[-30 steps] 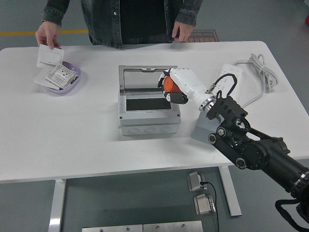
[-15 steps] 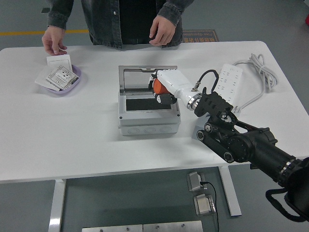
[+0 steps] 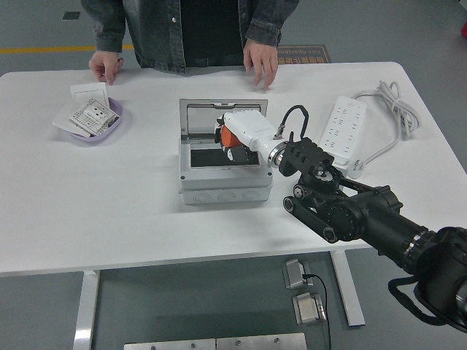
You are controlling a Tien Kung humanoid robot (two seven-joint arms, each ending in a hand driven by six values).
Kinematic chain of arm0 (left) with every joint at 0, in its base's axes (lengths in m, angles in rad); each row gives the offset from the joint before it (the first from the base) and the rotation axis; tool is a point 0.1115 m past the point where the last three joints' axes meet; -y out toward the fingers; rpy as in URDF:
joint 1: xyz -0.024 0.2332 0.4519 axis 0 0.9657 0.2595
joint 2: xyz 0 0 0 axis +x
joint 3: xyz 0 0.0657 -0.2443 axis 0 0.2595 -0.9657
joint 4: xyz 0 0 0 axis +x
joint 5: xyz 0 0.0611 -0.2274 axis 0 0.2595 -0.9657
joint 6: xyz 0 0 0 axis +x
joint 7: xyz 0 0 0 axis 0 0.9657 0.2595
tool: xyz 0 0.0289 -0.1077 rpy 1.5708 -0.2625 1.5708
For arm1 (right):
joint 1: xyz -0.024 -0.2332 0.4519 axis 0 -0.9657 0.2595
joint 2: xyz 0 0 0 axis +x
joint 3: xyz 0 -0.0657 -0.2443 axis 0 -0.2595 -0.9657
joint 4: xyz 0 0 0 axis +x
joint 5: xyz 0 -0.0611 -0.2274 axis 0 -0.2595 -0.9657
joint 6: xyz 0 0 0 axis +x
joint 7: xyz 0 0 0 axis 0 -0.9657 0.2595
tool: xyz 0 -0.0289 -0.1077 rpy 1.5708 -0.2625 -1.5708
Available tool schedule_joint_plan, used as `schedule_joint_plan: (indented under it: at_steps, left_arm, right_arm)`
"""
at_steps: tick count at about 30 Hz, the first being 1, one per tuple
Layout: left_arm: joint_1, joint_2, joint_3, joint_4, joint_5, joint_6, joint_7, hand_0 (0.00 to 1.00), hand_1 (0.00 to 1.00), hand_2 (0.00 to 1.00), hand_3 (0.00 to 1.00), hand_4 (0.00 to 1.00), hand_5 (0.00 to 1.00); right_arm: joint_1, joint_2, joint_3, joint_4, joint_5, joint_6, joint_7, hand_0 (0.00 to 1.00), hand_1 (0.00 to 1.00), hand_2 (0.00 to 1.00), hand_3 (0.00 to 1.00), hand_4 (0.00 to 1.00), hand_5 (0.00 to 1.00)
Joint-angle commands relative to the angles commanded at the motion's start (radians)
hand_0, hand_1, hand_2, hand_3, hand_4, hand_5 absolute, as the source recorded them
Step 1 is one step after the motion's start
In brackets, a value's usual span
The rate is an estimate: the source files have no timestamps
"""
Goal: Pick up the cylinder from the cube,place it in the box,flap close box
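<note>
1. Head view: the right hand (image 3: 237,135), white-shelled, has its fingers wrapped around the orange cylinder (image 3: 227,137), holding it over the open grey box (image 3: 225,164).
2. The box's lid (image 3: 222,115) stands raised at its far side.
3. Right of the box lies a white power strip (image 3: 341,130).
4. At the far left, a purple bowl (image 3: 90,121) holds white switch plates.
5. A person's 2 hands rest on the table's (image 3: 109,197) far edge.

A robotics lab or workshop: grey floor with a yellow line (image 3: 29,49) beyond the white table (image 3: 109,211), and a power strip (image 3: 341,131) on the table.
</note>
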Motion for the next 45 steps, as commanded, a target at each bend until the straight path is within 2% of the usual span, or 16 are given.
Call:
schedule_joint_plan:
  at_steps: [7, 12, 15, 16, 32, 45]
  left_arm:
    - [-0.002, 0.002, -0.006, 0.000, 0.009, -0.001, 0.003, 0.615, 0.666, 0.621, 0.627, 0.723, 0.380]
    - [-0.002, 0.003, -0.008, 0.000, 0.012, -0.001, 0.003, 0.615, 0.666, 0.621, 0.626, 0.723, 0.379]
    - [-0.001, 0.003, -0.012, 0.000, 0.017, -0.002, 0.004, 0.615, 0.666, 0.621, 0.626, 0.723, 0.379]
    - [0.000, 0.003, -0.014, 0.000, 0.019, -0.002, 0.004, 0.616, 0.666, 0.621, 0.627, 0.723, 0.377]
    - [0.003, 0.004, -0.028, 0.000, 0.033, -0.003, 0.011, 0.616, 0.667, 0.621, 0.627, 0.723, 0.376]
    - [-0.008, 0.009, -0.011, 0.000, 0.018, -0.002, 0.019, 0.619, 0.667, 0.621, 0.628, 0.725, 0.374]
  right_arm:
    - [0.018, 0.000, -0.017, -0.036, 0.019, -0.005, -0.015, 0.002, 0.125, 0.357, 0.320, 0.020, 0.002]
    - [0.016, 0.000, -0.026, -0.038, 0.038, -0.014, -0.017, 0.002, 0.135, 0.364, 0.336, 0.037, 0.002]
    - [0.011, 0.000, -0.029, -0.028, 0.040, -0.016, -0.020, 0.002, 0.135, 0.364, 0.336, 0.037, 0.002]
    - [0.009, 0.000, -0.029, -0.022, 0.040, -0.016, -0.021, 0.002, 0.136, 0.370, 0.364, 0.053, 0.002]
    - [-0.021, 0.000, -0.038, 0.083, 0.033, -0.011, -0.047, 0.002, 0.141, 0.370, 0.366, 0.072, 0.002]
    - [0.006, 0.000, -0.063, 0.039, 0.068, -0.014, -0.040, 0.002, 0.140, 0.370, 0.373, 0.089, 0.002]
